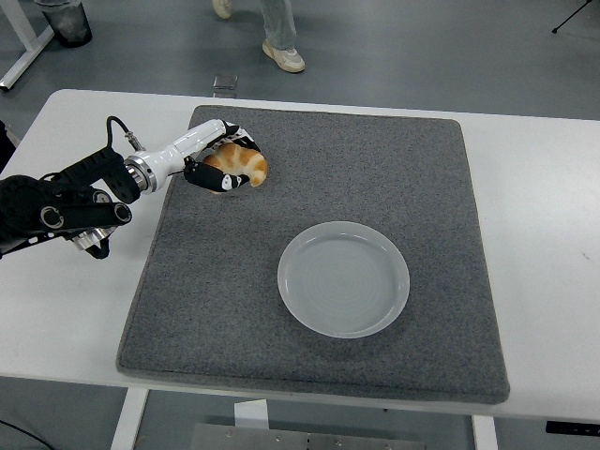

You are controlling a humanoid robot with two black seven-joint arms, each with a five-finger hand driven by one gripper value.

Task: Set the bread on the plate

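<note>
Already the left hand [217, 167] has its fingers wrapped around the bread [239, 166] over the far left of the grey mat [394, 169], well apart from the plate [343, 278], and the crusty roll looks light and soft, best cradled gently around its middle.

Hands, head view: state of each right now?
Left hand: fingers closed around the bread, over the grey mat.
Right hand: not in view.
</note>
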